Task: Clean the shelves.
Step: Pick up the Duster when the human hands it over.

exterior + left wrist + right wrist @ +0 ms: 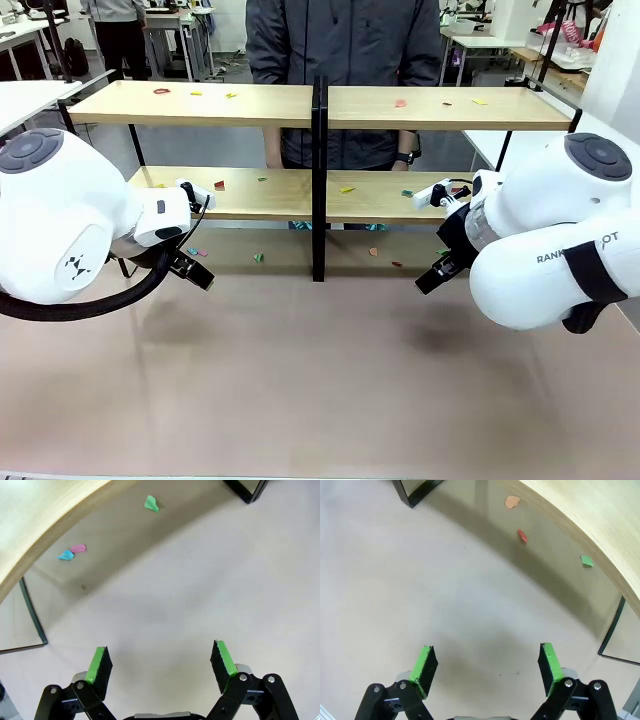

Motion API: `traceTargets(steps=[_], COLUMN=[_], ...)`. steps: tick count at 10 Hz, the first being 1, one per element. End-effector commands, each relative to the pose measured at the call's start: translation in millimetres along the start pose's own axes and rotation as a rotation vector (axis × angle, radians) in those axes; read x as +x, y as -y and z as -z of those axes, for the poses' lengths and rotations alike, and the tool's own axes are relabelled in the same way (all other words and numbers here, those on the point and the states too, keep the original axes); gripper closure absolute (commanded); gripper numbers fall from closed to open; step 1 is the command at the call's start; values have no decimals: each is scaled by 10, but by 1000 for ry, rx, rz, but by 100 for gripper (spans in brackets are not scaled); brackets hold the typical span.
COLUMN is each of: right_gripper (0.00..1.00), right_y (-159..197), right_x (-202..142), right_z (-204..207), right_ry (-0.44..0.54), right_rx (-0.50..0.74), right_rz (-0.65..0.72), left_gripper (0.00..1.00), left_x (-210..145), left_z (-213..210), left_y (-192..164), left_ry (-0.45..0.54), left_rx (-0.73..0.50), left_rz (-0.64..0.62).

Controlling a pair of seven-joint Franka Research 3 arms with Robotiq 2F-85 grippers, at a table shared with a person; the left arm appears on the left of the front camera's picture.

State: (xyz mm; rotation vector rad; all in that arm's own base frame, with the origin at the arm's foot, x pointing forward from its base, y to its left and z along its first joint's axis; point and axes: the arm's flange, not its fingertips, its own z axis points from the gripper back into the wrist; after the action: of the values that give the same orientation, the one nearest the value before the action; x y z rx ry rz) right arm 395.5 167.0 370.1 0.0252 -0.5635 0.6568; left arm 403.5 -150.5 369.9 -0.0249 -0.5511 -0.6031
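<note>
Nearest, bare brown bench (320, 390). Low over it, left pincer (162, 656): spread wide, green pads (98, 664) well apart, pinching nothing. Likewise right pincer (487, 657): spread wide, empty, hovering close above the bench. Both aimed at the foot of the shelves (420, 112), one to either side of the black centre post (318, 180).

Next out, paper scraps on the bench beneath the lower boards (285, 196). Ahead of the left pincer: a green scrap (151, 503), and a pink scrap (78, 548) just beside a blue scrap (65, 555). Ahead of the right pincer: an orange scrap (512, 501), a red scrap (522, 535) and a second green scrap (586, 560). All well apart from the fingertips.

Farther, the shelves themselves, standing across the far half of the bench. More coloured scraps scattered on the lower boards, and more again on the upper boards (265, 104). Beyond, a person (340, 50) in a grey jacket, close behind the rack.

Likely trouble from here:
- **Scraps:** thin and flat, so probably pushed deeper under the boards or slid along rather than pinched. Also a chance of grinding the pads into the bench by coming down too far.
- **Headroom:** little of it under the lower boards, hence a risk of knocking a board edge or the thin frame with a wrist and shifting the whole rack.
- **Person:** standing near, so a risk of contact on any reach through to the back.
</note>
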Motion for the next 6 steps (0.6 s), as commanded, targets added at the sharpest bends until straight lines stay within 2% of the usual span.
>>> traceTargets(steps=[1,6], right_gripper=[0,0], right_y=[1,1], right_x=[0,0], right_z=[0,0], right_ry=[0,0], right_rx=[0,0], right_rz=[0,0], left_gripper=[0,0], left_x=[1,1], left_z=[-1,-1], left_y=[2,2], left_ry=[0,0], left_rx=[0,0], left_rz=[1,1])
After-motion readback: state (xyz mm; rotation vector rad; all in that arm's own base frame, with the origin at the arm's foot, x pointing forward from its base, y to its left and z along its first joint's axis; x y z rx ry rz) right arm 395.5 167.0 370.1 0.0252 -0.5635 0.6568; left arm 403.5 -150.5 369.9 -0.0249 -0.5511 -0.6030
